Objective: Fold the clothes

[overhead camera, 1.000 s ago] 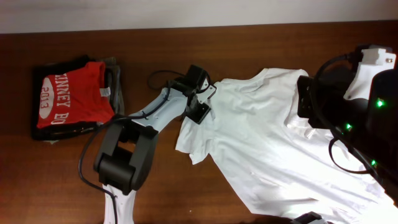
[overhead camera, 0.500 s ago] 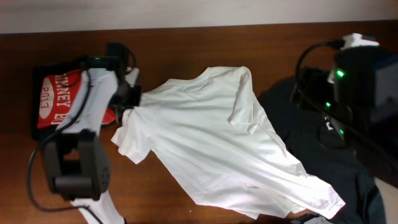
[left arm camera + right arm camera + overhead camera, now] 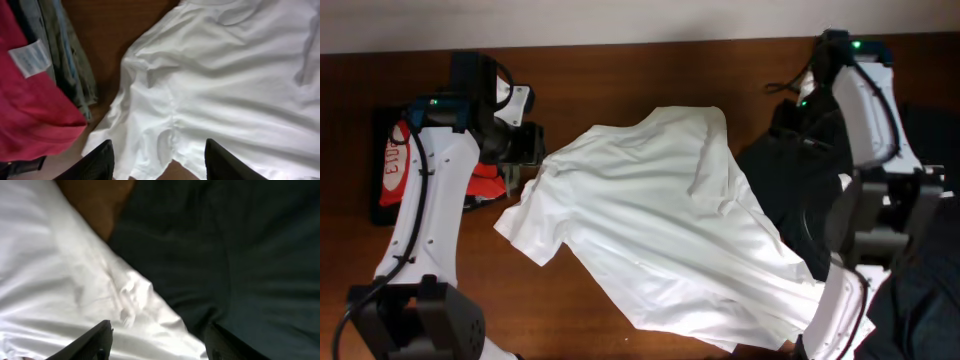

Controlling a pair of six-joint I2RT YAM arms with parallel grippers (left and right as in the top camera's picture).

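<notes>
The white shirt lies spread and wrinkled across the middle of the table, one sleeve toward the left. Its green-and-yellow patch does not show. My left gripper is open and empty, hovering above that sleeve; the left wrist view shows the sleeve between the open fingers. My right gripper is open and empty near the back right. In the right wrist view its fingers hang over the shirt's edge where it meets dark cloth.
A red shirt with white lettering lies on a dark folded pile at far left, also in the left wrist view beside grey-green folded fabric. A dark garment covers the right side, partly under the white shirt.
The white shirt was dragged left across the table by my left gripper, which has since let go and now hovers open. The right arm came down over the dark garment.
</notes>
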